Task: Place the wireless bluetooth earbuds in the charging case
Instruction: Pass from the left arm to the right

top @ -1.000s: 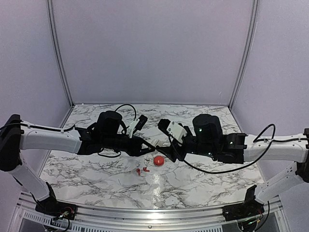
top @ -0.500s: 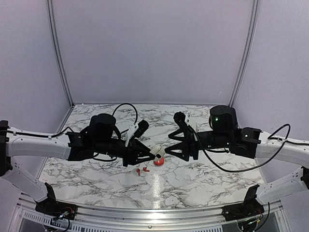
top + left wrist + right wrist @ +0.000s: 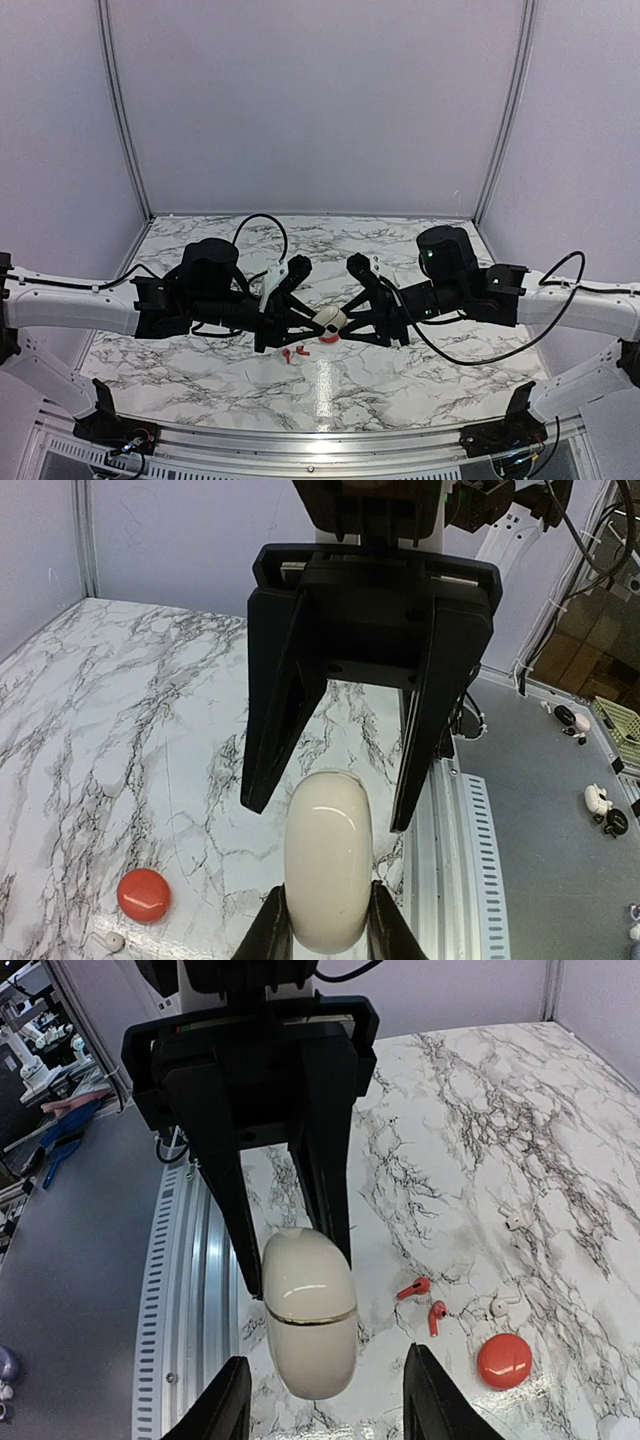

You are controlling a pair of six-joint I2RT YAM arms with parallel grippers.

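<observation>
Left wrist view: left pincer (image 3: 328, 922) pinches the charging case (image 3: 325, 860); right pincer (image 3: 330, 810) stands spread around it.

Tabletop (image 3: 430, 375): white marble pattern with grey veining, glare streak toward near edge.
Red dome-shaped object (image 3: 504, 1360), glossy, lies flat near the middle of the tabletop; partly covered in the top view (image 3: 329, 339).
Two small white bits on the marble: one (image 3: 497, 1306) just beside the red dome, one (image 3: 514, 1222) further off. Too small to identify.
Slotted aluminium rail (image 3: 478, 850) runs along near edge.
Pale wall panels (image 3: 320, 100) enclose the far and side edges.
</observation>
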